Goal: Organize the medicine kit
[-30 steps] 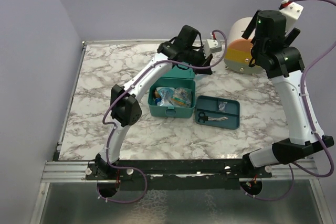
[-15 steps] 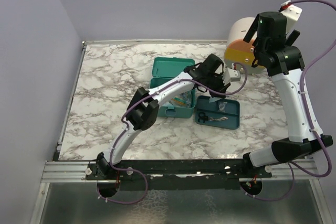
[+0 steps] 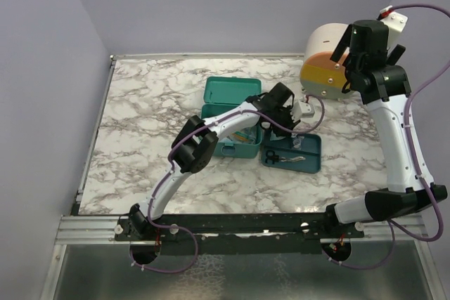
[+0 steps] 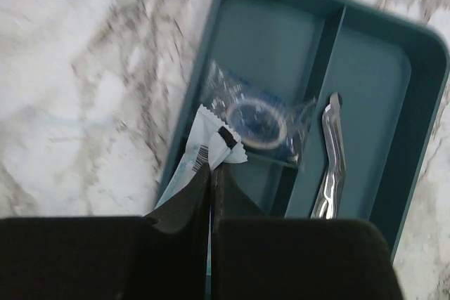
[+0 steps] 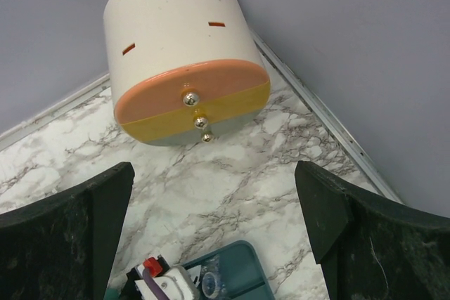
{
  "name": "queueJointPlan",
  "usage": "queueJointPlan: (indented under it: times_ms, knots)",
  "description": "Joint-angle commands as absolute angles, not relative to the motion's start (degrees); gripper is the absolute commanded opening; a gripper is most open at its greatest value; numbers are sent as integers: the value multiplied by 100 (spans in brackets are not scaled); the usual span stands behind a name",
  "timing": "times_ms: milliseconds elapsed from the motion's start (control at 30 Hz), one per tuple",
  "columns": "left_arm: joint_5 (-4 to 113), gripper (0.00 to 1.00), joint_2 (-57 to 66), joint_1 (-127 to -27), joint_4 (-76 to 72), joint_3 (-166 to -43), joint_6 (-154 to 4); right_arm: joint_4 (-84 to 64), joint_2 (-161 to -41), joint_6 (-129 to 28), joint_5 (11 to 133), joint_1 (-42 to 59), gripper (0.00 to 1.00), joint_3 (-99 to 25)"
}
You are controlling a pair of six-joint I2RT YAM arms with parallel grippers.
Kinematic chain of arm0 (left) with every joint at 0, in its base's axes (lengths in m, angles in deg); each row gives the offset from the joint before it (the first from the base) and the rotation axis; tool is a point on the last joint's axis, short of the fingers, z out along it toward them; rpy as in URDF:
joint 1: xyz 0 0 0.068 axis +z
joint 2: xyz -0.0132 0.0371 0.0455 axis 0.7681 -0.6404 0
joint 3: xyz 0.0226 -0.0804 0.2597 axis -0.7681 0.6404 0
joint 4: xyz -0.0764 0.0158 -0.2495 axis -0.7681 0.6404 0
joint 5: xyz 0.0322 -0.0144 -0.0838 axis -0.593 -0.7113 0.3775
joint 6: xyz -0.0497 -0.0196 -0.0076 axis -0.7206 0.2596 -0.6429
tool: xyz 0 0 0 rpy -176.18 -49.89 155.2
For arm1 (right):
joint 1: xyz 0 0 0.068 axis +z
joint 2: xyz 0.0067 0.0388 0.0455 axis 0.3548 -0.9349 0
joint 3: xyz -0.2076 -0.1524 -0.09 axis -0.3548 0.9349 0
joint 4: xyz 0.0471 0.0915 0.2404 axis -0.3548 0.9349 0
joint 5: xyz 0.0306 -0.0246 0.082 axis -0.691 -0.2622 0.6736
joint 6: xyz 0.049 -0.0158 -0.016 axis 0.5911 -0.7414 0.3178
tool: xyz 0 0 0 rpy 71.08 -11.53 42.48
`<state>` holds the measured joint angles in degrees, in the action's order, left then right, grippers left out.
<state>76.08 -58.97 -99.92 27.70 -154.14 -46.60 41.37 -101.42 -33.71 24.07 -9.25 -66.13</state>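
A marbled white-and-grey surface (image 3: 140, 117) carries the kit (image 3: 226, 148), a teal, round-cornered plastic box at the centre of the top view. Its hinged lid (image 3: 228, 90) is open and lies back toward the top of the frame. Small coloured items show inside, mostly hidden by the left arm (image 3: 211, 128), which reaches across the box toward the right.

Just right of the kit sits a shallow teal tray (image 3: 314, 158) split by thin ribs into compartments. In the left wrist view the left jaws are pressed together on a flat white paper packet (image 4: 204, 147) with a barcode and a zigzag crimped end. The packet overlaps the tray's left rim in that frame. In the tray lie a clear, crinkly pouch (image 4: 256, 121) holding a pale ring-shaped roll, and, in the long right compartment, a slim shiny metal tool (image 4: 330, 166) with a slight bend.

At the upper right of the top view stands a drum-shaped drawer unit (image 5: 176, 33), smooth and cream, with orange and yellow fronts and small brass knobs (image 5: 190, 98). The right arm (image 3: 394, 138) is raised near it. The right jaws are spread wide and hold nothing; their matte black fingers (image 5: 63, 223) fill the lower corners of the right wrist view.
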Motion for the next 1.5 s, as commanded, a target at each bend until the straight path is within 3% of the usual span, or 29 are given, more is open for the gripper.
queueJointPlan:
  times_ms: [0,500,733,1000,1267,1467]
  knots:
    - [7489,0,-5360,-10009,2798,-14875,-4515,3971,-9908,-3353,2625,-1003,100,-6455]
    - [7401,0,-5322,-9971,2887,-14852,-4255,4000,-9881,-3172,2771,-1015,100,-6373]
    - [7501,19,-5357,-9975,3105,-14944,-4169,3944,-9875,-3194,2773,-1017,100,-6349]
    - [7530,21,-5320,-9956,3256,-14806,-4085,3909,-9850,-3175,2804,-1024,100,-6259]
    - [7491,35,-5348,-9953,3255,-14852,-4119,3902,-9843,-3167,2835,-1023,100,-6252]
    - [7614,40,-5329,-9957,3316,-14930,-4144,3887,-9852,-3181,2859,-1023,100,-6254]
